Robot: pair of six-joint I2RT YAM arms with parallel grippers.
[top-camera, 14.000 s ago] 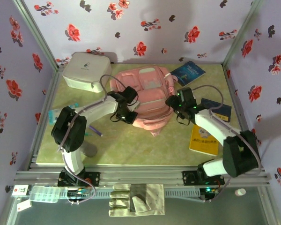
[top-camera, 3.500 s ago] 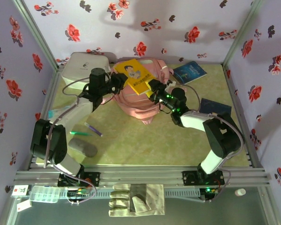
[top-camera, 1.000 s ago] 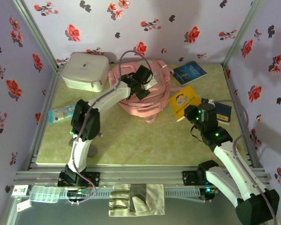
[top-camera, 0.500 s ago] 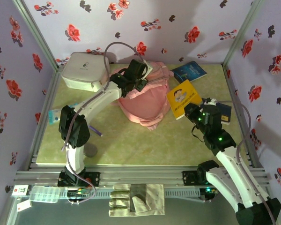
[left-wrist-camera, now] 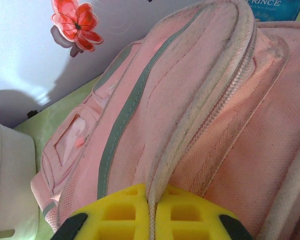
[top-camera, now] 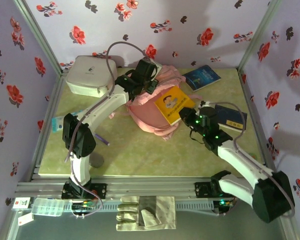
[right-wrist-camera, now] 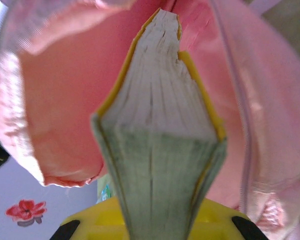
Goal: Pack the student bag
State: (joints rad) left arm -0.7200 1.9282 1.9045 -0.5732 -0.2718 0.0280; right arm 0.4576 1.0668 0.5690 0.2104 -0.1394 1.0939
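Observation:
The student bag [top-camera: 149, 114], pink and soft, lies at the back middle of the table with its mouth toward the right arm. My left gripper [top-camera: 146, 80] is shut on the bag's pale zip edge [left-wrist-camera: 190, 125], pinching it between the yellow fingers [left-wrist-camera: 121, 210] and holding it lifted. My right gripper [top-camera: 191, 119] is shut on a yellow book [top-camera: 173, 104], which tilts over the bag's right side. In the right wrist view the book's page edge [right-wrist-camera: 160, 125] points into the open pink mouth of the bag [right-wrist-camera: 65, 100].
A white-grey zip case [top-camera: 90, 75] stands at the back left, beside the bag. A light blue book [top-camera: 201, 77] lies at the back right and a dark blue book [top-camera: 231, 117] lies under the right arm. Pens [top-camera: 102, 141] and a packet [top-camera: 57, 122] lie on the left.
My right gripper has carried the yellow book left, from beside the bag to over its opening. My left gripper keeps its hold on the bag's edge and has lifted it.

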